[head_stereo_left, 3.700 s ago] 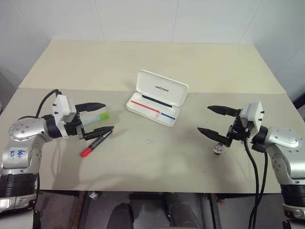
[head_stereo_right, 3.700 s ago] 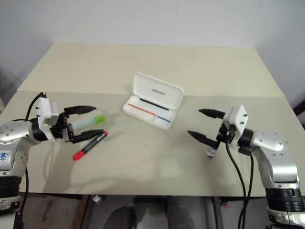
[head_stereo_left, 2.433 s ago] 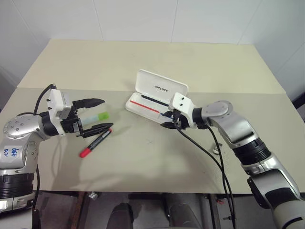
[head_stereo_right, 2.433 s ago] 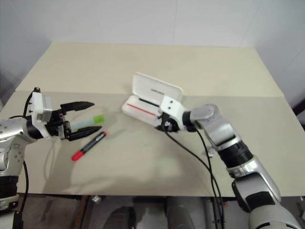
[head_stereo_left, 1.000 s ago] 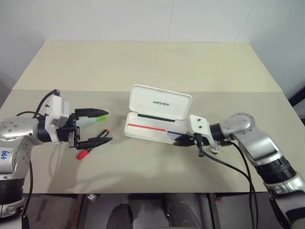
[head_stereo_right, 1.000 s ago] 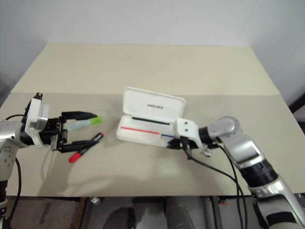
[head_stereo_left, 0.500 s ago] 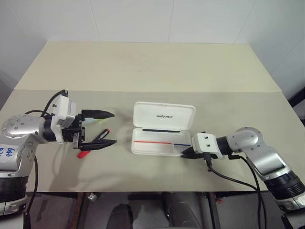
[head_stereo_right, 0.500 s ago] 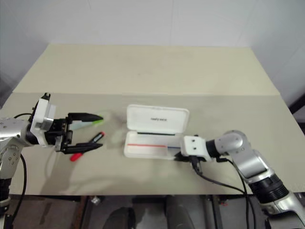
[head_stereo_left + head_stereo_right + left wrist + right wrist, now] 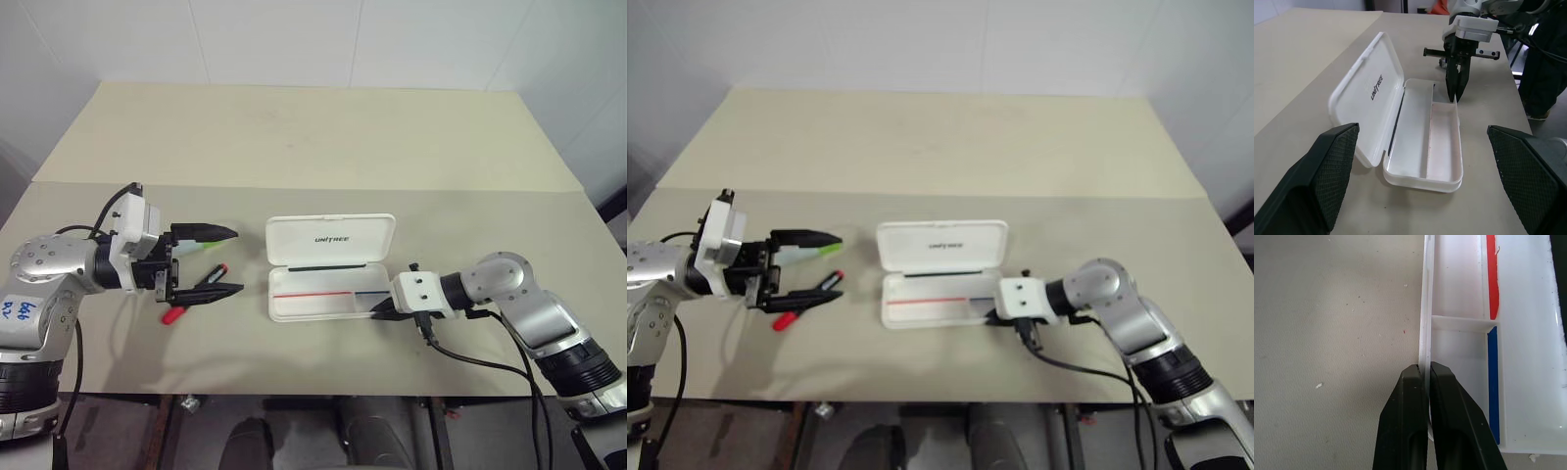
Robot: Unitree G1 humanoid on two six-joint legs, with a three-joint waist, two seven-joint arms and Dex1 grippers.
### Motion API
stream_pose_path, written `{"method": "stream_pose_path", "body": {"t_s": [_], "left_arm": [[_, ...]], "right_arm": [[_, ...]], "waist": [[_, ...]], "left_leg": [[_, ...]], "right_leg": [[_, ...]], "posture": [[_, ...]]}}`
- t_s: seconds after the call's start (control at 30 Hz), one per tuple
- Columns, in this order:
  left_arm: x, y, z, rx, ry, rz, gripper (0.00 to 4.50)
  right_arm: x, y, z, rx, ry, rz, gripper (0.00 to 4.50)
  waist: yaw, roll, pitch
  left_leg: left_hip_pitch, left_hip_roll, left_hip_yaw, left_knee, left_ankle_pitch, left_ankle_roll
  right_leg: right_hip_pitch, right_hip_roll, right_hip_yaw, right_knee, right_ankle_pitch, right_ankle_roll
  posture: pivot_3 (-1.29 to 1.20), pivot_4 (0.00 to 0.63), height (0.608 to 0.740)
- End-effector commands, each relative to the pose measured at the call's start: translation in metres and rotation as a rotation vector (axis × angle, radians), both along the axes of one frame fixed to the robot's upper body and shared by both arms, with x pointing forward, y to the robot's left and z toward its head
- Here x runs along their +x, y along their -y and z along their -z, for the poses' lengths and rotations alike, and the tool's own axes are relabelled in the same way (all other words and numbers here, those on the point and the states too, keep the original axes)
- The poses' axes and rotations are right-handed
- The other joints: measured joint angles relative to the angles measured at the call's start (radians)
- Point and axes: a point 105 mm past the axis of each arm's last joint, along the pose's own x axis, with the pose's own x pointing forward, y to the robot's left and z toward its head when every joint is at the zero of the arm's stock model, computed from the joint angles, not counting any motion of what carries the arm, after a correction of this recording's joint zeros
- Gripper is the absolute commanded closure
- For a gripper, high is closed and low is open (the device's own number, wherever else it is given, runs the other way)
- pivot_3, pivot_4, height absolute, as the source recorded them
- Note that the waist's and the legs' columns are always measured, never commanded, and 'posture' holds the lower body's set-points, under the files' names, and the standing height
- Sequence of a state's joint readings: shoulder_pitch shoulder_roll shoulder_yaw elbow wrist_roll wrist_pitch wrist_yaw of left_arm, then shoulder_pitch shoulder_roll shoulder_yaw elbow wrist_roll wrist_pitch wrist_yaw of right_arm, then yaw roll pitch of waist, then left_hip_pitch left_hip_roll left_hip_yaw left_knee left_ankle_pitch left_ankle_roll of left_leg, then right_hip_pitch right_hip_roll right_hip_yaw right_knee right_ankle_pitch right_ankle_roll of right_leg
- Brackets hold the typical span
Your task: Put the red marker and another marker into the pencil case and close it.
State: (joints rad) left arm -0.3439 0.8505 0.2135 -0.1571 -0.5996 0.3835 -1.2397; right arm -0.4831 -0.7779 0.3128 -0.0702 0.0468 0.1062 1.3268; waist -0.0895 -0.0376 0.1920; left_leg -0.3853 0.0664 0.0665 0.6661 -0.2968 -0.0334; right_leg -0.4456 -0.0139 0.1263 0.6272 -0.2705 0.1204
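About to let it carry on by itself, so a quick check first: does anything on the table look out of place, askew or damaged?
Nothing stands out. The pencil case lies open and intact, its front wall pinched by the right gripper. The red marker and green marker lie on the table by the open left gripper.

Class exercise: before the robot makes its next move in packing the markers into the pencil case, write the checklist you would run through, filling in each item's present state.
1. Pencil case lid open: ok.
2. Tray free of objects: ok.
3. Right gripper shut on the case's front wall: ok.
4. Left gripper open: ok.
5. Red marker on the table, not gripped: ok.
6. Green marker position for pickup: cannot tell, partly hidden by the upper finger.
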Motion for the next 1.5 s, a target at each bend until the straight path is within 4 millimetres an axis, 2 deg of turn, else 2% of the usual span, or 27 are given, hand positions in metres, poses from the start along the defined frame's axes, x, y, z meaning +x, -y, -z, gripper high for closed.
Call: {"method": "stream_pose_path", "body": {"t_s": [0.03,0.07,0.17,0.23,0.4,0.5,0.53,0.67,0.77,0.87,1.1,1.37,1.5], "left_arm": [[-0.002,0.004,-0.010,-0.009,0.054,0.019,0.00],[-0.002,0.004,-0.011,-0.010,0.056,0.018,0.00],[-0.001,0.004,-0.011,-0.011,0.059,0.017,0.00],[0.000,0.004,-0.011,-0.013,0.062,0.015,0.00],[0.001,0.004,-0.011,-0.013,0.071,0.014,0.00],[0.000,0.003,-0.011,-0.005,0.075,0.018,0.00],[-0.001,0.003,-0.010,0.000,0.075,0.018,0.00],[0.000,-0.005,-0.006,0.052,0.084,-0.003,0.00],[0.000,-0.012,-0.004,0.073,0.095,-0.032,0.00],[0.000,-0.015,-0.004,0.071,0.101,-0.055,0.00],[-0.001,-0.018,-0.006,0.071,0.095,-0.067,0.00],[0.001,-0.012,-0.003,0.052,0.090,-0.067,0.00],[0.002,-0.013,-0.003,0.049,0.091,-0.069,0.00]], "right_arm": [[0.000,-0.004,-0.001,0.003,-0.004,-0.010,4.45],[0.001,-0.006,-0.003,0.017,0.000,-0.008,4.45],[0.000,-0.008,-0.003,0.019,-0.036,0.005,3.68],[0.001,-0.011,-0.004,0.031,-0.018,0.005,3.00],[0.000,-0.021,-0.022,0.119,0.030,-0.035,1.27],[-0.004,-0.020,-0.029,0.133,0.029,-0.053,0.18],[-0.005,-0.019,-0.031,0.136,0.027,-0.055,0.01],[-0.006,-0.013,-0.040,0.168,0.024,-0.044,0.01],[-0.006,-0.002,-0.036,0.150,0.005,-0.025,0.01],[-0.007,-0.001,-0.031,0.148,-0.010,-0.019,0.01],[-0.007,-0.009,-0.032,0.192,-0.032,-0.021,0.01],[-0.009,-0.017,-0.034,0.354,-0.053,-0.006,0.01],[-0.004,-0.020,-0.044,0.436,-0.023,0.001,0.01]], "waist": [[0.003,0.000,0.000],[0.003,0.000,0.000],[0.003,0.000,0.000],[0.004,0.000,0.000],[0.005,0.000,0.000],[0.005,0.000,0.000],[0.005,0.000,0.000],[0.005,0.000,0.000],[0.006,0.000,0.000],[0.006,0.000,0.000],[0.005,0.000,0.000],[0.004,0.000,0.000],[0.005,0.000,0.000]], "left_leg": [[0.000,0.000,0.000,0.000,0.000,0.000],[0.000,0.000,0.000,0.000,0.000,0.000],[0.000,0.000,0.000,0.001,0.000,0.000],[0.000,0.000,0.000,0.001,0.000,0.000],[0.000,0.000,0.000,0.001,0.000,0.000],[0.000,0.000,0.000,0.000,0.000,0.000],[0.000,0.000,0.000,0.001,0.000,0.000],[0.000,0.000,0.000,0.001,0.000,0.000],[0.000,0.000,0.000,0.001,0.000,0.000],[0.000,0.000,0.000,0.000,0.000,0.000],[0.000,0.000,0.000,0.001,0.000,0.000],[0.000,0.000,0.000,0.000,0.000,0.000],[0.000,0.000,0.000,0.001,0.000,0.000]], "right_leg": [[0.000,0.000,0.000,0.000,0.000,0.000],[0.000,0.000,0.000,0.000,0.000,0.000],[0.000,0.000,0.000,0.001,0.000,0.000],[0.000,0.000,0.000,0.001,0.000,0.000],[0.000,0.000,0.000,0.001,0.000,0.000],[0.000,0.000,0.000,0.001,0.000,0.000],[0.000,0.000,0.000,0.001,0.000,0.000],[0.000,0.000,0.000,0.001,0.000,0.000],[0.000,0.000,0.000,0.001,0.000,0.000],[0.000,0.000,0.000,0.001,0.000,0.000],[0.000,0.000,0.000,0.001,0.000,0.000],[0.000,0.000,0.000,0.001,0.000,0.000],[0.000,0.000,0.000,0.001,0.000,0.000]], "posture": [[0.00,0.150,0.740],[0.00,0.150,0.740],[0.00,0.150,0.740],[0.00,0.150,0.740],[0.00,0.150,0.740],[0.00,0.150,0.740],[0.00,0.150,0.740],[0.00,0.150,0.740],[0.00,0.150,0.740],[0.00,0.150,0.740],[0.00,0.150,0.740],[0.00,0.150,0.740],[0.00,0.150,0.740]]}}
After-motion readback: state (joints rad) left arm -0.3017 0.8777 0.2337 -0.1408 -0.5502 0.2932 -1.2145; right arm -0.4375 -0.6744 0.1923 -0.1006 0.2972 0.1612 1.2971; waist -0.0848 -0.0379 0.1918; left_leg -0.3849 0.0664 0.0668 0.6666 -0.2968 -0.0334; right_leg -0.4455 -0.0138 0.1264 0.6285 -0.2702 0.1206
